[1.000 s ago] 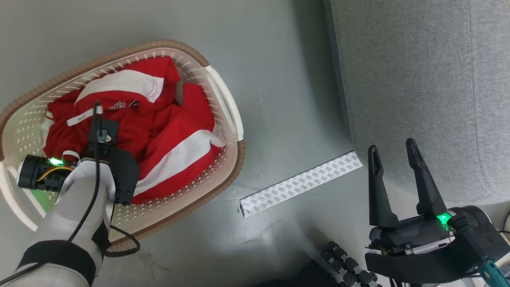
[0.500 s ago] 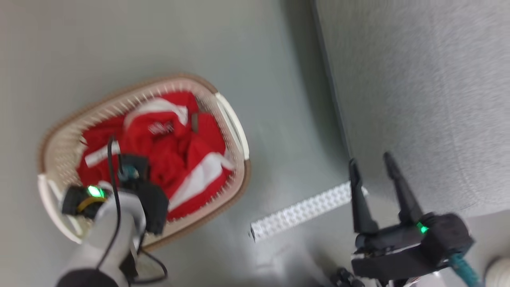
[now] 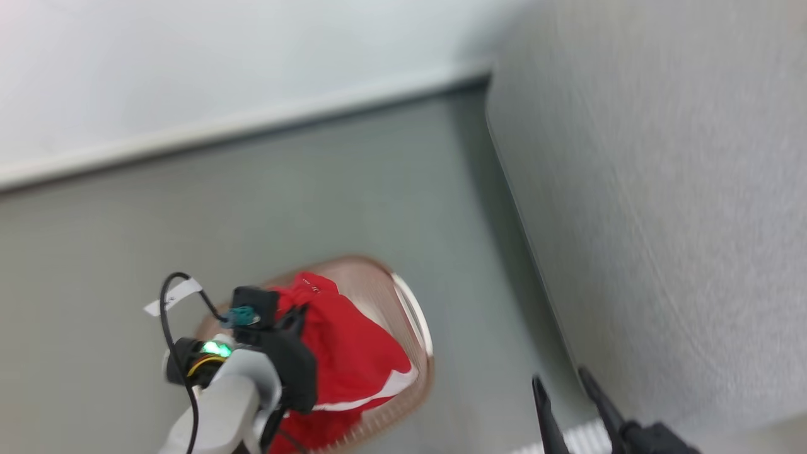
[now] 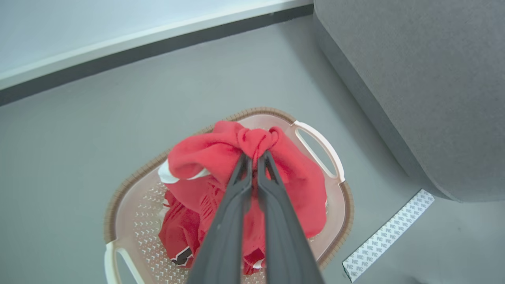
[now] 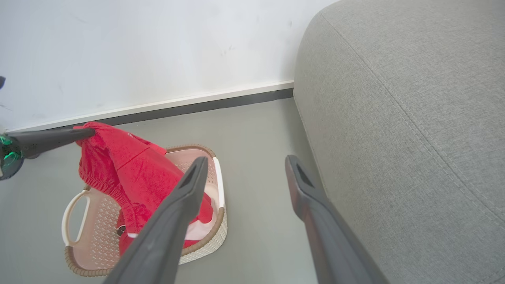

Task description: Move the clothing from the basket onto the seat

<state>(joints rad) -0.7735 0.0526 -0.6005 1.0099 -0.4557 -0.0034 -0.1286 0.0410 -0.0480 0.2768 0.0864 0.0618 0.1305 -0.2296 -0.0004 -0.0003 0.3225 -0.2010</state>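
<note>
Left gripper (image 4: pixel 254 154) holding the clothing (image 4: pixel 300 177) above the basket (image 4: pixel 258 109).
Its fingers are clenched on a bunched red fold, and the rest hangs into the basket on the floor (image 4: pixel 118 118). The right gripper (image 5: pixel 247 159) is spread empty beside the seat (image 5: pixel 394 118).
</note>
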